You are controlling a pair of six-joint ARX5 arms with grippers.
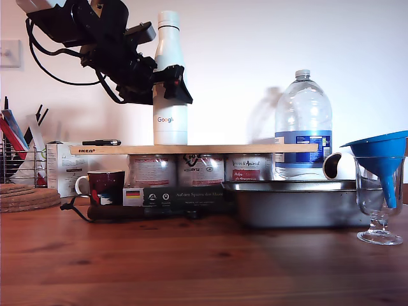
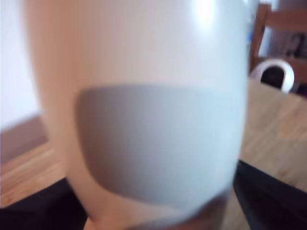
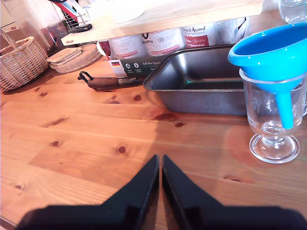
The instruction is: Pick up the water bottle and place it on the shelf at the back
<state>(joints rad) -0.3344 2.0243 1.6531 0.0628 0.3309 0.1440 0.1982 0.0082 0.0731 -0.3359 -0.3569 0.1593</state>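
The white water bottle [image 1: 170, 121] with its "Google" logo stands upright on the light-wood shelf [image 1: 242, 148], toward the exterior view's left end of the plank. My first gripper [image 1: 171, 86] reaches in from the exterior view's upper left and is shut on the bottle's body, just above the logo. In the first wrist view the bottle [image 2: 144, 96] fills the frame, blurred, with a dark finger [image 2: 268, 196] on either side. My second gripper [image 3: 159, 167] hangs shut and empty over bare wooden tabletop, with the shelf [image 3: 192, 12] far ahead of it.
Cans [image 1: 201, 171] hold up the shelf; a black pen [image 1: 101, 143] lies on it. A clear water jug [image 1: 303, 121] stands behind a grey metal tray [image 1: 287, 203]. A glass with a blue funnel [image 1: 380, 191], a mug [image 1: 102, 186] and a wicker basket [image 3: 19, 62] are nearby.
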